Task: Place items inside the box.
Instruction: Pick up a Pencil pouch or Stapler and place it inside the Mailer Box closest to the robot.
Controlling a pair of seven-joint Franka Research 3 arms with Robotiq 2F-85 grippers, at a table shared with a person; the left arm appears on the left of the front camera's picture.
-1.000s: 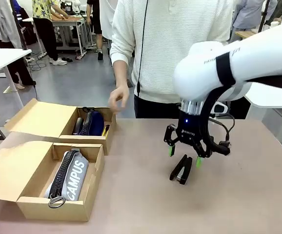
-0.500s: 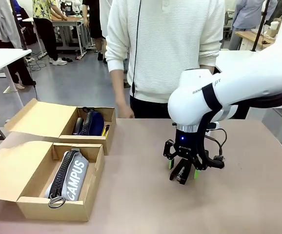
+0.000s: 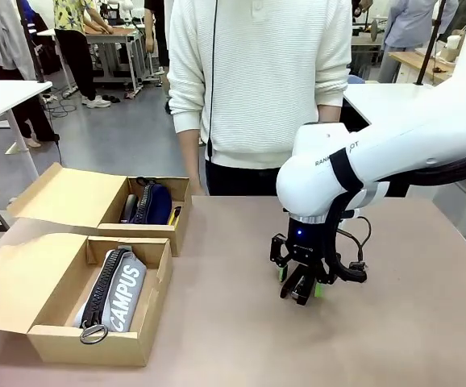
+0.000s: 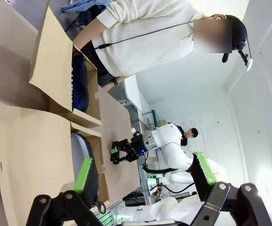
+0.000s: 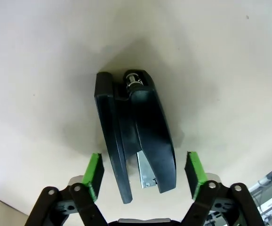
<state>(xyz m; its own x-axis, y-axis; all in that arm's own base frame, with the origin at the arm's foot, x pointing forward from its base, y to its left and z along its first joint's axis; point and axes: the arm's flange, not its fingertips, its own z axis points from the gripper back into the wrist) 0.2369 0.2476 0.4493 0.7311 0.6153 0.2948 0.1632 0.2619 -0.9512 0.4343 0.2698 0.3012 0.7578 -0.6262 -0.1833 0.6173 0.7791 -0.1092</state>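
Down over the black hinged stapler (image 3: 301,287) has come the right gripper (image 3: 299,282), which hung higher above it a second ago, and the person in the white ribbed sweater (image 3: 265,81) has dropped the raised hand (image 3: 193,184) to the far table edge. In the right wrist view the stapler (image 5: 136,136) lies on its side on the beige table (image 5: 230,70), between the green pads (image 5: 94,174) of that gripper (image 5: 144,172). The claw is open: a thin gap shows at each pad, so it straddles the stapler without gripping it.

The light grey fabric zip pouch lettered "CAMPUS" (image 3: 118,294) lies inside the wider tan cardboard box (image 3: 88,348) at the near left, whose flap lid (image 3: 19,282) is folded open to the left. Just behind it, the narrower tan cardboard box (image 3: 176,232) holds a dark blue pouch (image 3: 154,203). The stapler rests well apart from both boxes.

The left gripper (image 4: 143,170) has its claw open and empty, off to the side of the boxes.
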